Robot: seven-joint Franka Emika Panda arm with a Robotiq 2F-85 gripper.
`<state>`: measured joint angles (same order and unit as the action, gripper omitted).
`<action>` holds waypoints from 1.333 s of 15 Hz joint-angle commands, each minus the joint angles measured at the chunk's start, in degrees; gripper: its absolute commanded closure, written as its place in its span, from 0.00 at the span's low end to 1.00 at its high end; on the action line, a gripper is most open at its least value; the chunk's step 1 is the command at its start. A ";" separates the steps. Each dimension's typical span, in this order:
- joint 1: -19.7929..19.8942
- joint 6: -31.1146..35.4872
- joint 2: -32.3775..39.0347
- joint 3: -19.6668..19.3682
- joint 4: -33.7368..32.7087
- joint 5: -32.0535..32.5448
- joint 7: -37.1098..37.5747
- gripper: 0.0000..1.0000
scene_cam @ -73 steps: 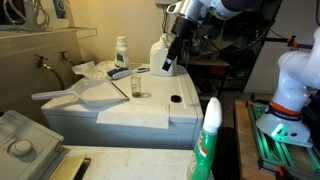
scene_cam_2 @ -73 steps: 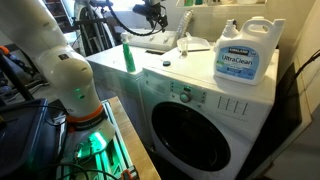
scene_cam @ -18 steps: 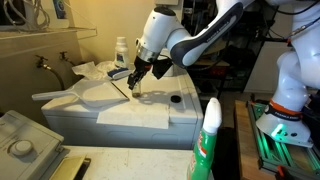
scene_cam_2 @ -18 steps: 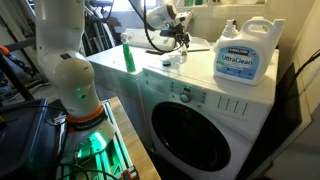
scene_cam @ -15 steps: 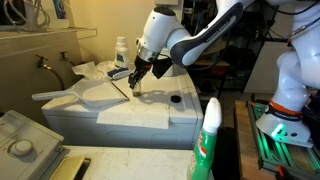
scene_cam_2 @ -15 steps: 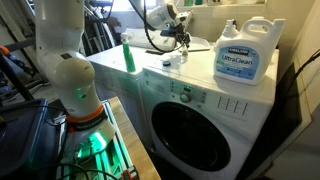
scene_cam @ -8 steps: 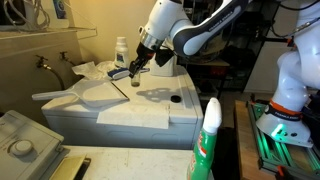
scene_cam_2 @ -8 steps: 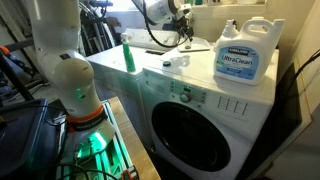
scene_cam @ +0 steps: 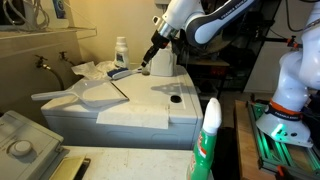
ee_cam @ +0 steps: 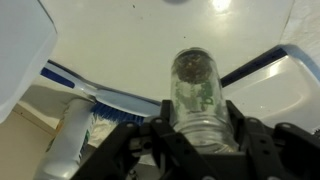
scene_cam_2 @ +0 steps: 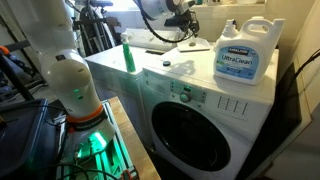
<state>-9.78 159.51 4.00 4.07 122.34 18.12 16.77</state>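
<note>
My gripper (scene_cam: 148, 66) is shut on a small clear glass jar (scene_cam: 145, 69) and holds it in the air above the white washer top (scene_cam: 150, 108). In the wrist view the jar (ee_cam: 194, 92) stands between the two black fingers (ee_cam: 235, 128), its far end pointing at the washer top (ee_cam: 140, 40); greenish flecks show through the glass. In an exterior view the gripper (scene_cam_2: 191, 34) hangs over the back of the machine, close to the white detergent jug (scene_cam_2: 245, 52).
A white detergent jug (scene_cam: 164, 55) and a small white bottle (scene_cam: 121, 50) stand at the back. A white dustpan (scene_cam: 88, 94) lies to one side, and a dark round spot (scene_cam: 175, 98) marks the top. A green spray bottle (scene_cam: 207, 140) stands in front.
The gripper has lifted the jar off the washer top and carried it up and toward the back, near the detergent jug. It has closed on the jar.
</note>
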 commanded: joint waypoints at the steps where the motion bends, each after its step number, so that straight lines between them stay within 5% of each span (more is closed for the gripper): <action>1: 0.04 0.00 0.05 0.00 -0.13 0.03 0.03 0.47; 3: -0.28 0.00 0.40 0.17 -0.59 0.03 0.13 0.47; 4: -0.41 0.24 0.29 0.30 -0.54 -0.12 -0.05 0.72; 12: 0.19 12.56 -4.36 3.96 4.40 -11.70 -21.72 0.72; 20: 5.44 8.06 -8.95 -2.03 14.24 -2.17 -22.34 0.72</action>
<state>-6.62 170.38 -0.59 4.18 130.51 12.78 -6.03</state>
